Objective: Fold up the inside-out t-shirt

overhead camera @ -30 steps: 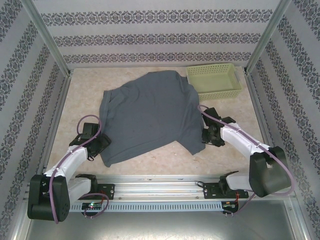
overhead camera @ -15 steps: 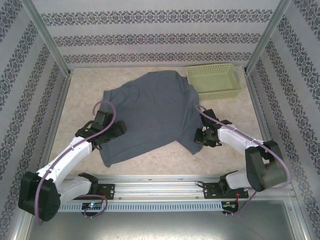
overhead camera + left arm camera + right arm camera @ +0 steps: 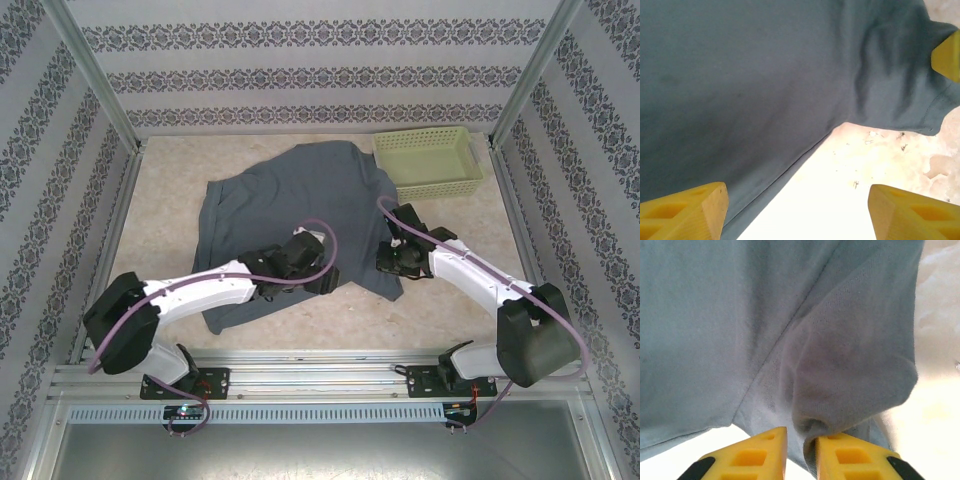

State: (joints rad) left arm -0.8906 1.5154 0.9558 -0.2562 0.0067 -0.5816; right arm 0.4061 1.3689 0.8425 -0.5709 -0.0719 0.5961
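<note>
Yellow fingers [image 3: 760, 452] of the right gripper [image 3: 801, 434] are sitting almost together at the bottom of the right wrist view. They are pinching a small bunched fold of the t-shirt [image 3: 740, 315] between their tips. The cloth is draping away from that pinch toward the top of the frame.

On the left gripper [image 3: 796, 195] the fingers are standing wide apart at the two bottom corners of the left wrist view, gripping nothing. Between them I am seeing the t-shirt's hem running diagonally, with bare table [image 3: 880, 155] to its right.

Looking from above, the right gripper is working at the lower right corner of the cloth. The left gripper is hanging over the bottom hem near the middle of the frame.

The t-shirt is lying spread across the centre of the table, rumpled and skewed. Its upper right edge is lying just beside the basket [image 3: 428, 160] in the upper right of the frame; I cannot tell whether the two are touching.

I am judging the job as barely begun. One corner is gripped and the other hand is open at the hem, but no part of the cloth is lying doubled over yet. Every fold is remaining to be made.
</note>
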